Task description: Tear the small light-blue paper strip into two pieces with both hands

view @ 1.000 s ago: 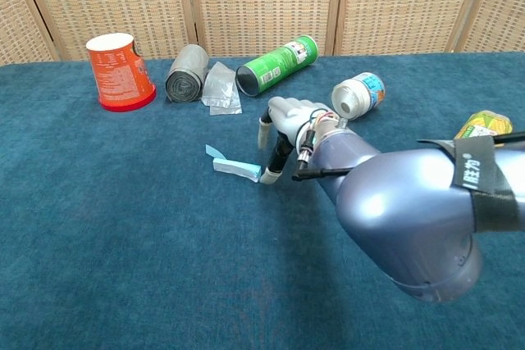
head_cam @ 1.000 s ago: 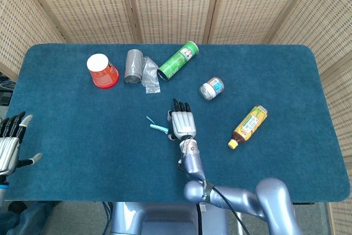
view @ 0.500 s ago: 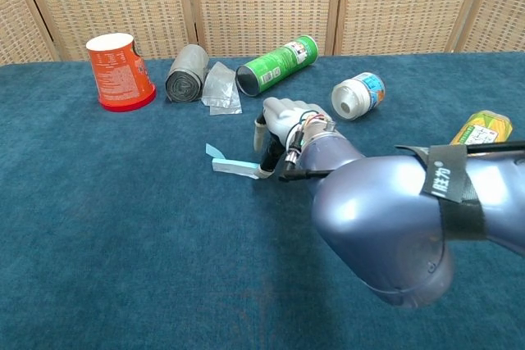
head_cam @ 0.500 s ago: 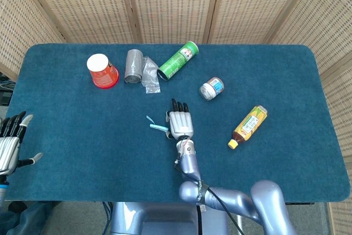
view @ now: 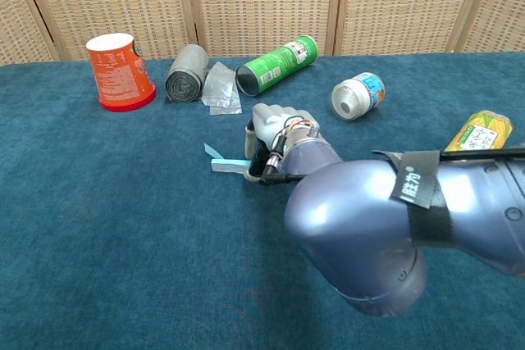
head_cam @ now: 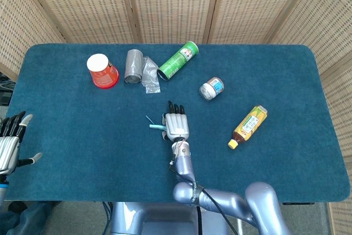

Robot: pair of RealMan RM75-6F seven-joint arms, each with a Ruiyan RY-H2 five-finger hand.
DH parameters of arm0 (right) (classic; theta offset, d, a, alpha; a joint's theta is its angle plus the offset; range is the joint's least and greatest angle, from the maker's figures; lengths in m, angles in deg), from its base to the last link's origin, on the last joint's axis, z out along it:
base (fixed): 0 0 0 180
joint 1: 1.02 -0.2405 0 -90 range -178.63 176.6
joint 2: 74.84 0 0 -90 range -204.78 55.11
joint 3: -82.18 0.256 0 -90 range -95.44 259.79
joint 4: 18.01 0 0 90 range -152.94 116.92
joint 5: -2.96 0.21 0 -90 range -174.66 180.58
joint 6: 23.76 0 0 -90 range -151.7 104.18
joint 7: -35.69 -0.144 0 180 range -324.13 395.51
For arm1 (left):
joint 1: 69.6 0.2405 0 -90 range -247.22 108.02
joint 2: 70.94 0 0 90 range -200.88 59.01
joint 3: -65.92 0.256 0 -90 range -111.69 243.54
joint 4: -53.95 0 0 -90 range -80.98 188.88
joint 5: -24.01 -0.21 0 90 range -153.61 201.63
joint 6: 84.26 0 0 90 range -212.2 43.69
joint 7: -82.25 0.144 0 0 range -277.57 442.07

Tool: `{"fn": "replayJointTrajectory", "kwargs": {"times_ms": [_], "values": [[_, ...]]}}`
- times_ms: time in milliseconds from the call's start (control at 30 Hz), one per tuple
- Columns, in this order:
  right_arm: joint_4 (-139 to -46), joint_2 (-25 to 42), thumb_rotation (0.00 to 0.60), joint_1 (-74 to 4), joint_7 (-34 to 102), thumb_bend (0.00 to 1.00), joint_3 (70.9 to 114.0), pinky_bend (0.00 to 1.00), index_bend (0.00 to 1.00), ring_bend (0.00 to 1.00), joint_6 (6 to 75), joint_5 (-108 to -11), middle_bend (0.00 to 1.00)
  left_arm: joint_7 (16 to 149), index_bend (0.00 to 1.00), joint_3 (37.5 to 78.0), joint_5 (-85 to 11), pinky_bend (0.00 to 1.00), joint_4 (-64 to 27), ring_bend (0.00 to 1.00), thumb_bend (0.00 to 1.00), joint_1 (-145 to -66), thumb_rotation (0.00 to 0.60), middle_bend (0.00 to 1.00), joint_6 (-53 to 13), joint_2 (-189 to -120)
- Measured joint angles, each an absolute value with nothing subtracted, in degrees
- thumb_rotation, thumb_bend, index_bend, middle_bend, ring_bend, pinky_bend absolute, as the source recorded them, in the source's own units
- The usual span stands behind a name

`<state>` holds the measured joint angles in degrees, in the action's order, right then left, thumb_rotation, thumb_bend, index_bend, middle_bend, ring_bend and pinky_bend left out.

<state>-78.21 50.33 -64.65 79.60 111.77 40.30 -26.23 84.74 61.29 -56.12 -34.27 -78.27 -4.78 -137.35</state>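
The small light-blue paper strip (head_cam: 155, 125) (view: 223, 161) lies flat on the blue tablecloth near the table's middle, its left end curled up. My right hand (head_cam: 176, 123) (view: 275, 133) rests palm down just right of it, fingers stretched out and pointing away from me. Its thumb side touches or covers the strip's right end, and the strip does not look lifted. My left hand (head_cam: 10, 144) hovers far off at the table's front left edge, fingers spread and holding nothing; the chest view does not show it.
Along the back lie an orange cup (head_cam: 102, 71), a grey roll with clear plastic (head_cam: 133, 66) and a green tube can (head_cam: 177, 60). A small jar (head_cam: 211, 88) and a yellow drink bottle (head_cam: 248, 126) lie to the right of my right hand.
My right hand has slid left and slightly toward me, coming onto the strip's right end. The strip and my left hand have stayed put.
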Motion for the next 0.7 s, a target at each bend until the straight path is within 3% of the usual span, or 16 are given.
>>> {"fn": "replayJointTrajectory", "kwargs": {"times_ms": [700], "values": [[-72.54,53.27,0.600,-65.48,79.16,0.40,112.96,0.00,0.58,0.00,38.38,-28.30,0.00,83.92,0.00,61.34,-56.24,0.00,-34.38,0.00,0.00,-78.38,0.600,0.00,-4.71,-137.03]]}}
